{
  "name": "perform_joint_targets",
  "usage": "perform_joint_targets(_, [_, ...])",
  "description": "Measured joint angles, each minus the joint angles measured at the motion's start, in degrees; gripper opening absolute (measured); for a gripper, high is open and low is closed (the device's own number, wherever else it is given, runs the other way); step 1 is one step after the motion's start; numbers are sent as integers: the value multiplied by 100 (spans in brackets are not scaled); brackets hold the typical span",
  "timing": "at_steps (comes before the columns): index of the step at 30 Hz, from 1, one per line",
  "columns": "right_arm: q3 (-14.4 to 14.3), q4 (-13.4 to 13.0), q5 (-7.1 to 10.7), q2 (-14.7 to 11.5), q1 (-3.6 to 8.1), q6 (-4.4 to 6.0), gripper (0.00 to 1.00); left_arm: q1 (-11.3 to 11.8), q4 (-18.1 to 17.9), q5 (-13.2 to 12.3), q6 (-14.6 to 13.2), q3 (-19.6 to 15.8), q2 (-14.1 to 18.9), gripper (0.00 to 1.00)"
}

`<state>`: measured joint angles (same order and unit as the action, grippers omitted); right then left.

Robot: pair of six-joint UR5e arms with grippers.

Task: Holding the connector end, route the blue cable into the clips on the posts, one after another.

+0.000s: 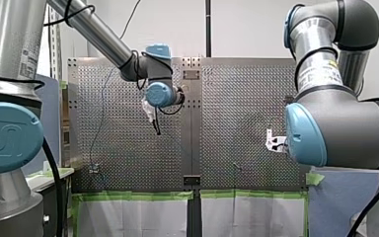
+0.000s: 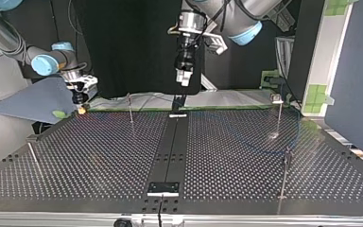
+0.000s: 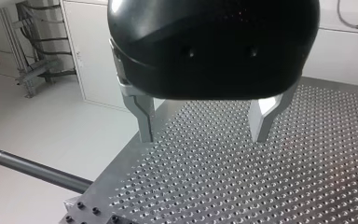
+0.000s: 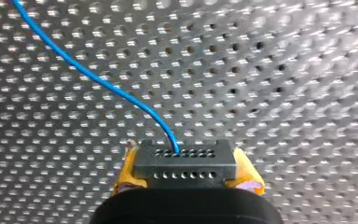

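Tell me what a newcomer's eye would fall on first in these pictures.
In the right wrist view, my right gripper clamps a grey connector between its yellow pads, and the blue cable runs from it over the perforated table. In the left wrist view, my left gripper hangs open and empty above the table. In the top view, thin posts stand spaced across the table.

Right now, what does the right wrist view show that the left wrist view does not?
Only the right wrist: the blue cable running from the connector, which my right tool clamps between yellow pads. Only the left wrist: my left tool, open and empty, and a dark rod. Both: the perforated table.
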<state>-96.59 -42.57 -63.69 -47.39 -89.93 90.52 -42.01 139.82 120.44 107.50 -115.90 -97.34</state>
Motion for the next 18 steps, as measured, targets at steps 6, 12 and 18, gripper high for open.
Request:
perform_joint_targets(6, [-12, -14, -68, -306, 10, 19, 0, -8, -37, 0, -44, -351, 351, 100])
perform_joint_targets(12, [-16, -44, -77, -369, -6, 43, 0, 2, -162, -12, -159, -616, 566, 100])
perform_joint_targets(18, [-15, -50, -74, -372, -11, 46, 0, 5, -185, -16, -180, -660, 582, 100])
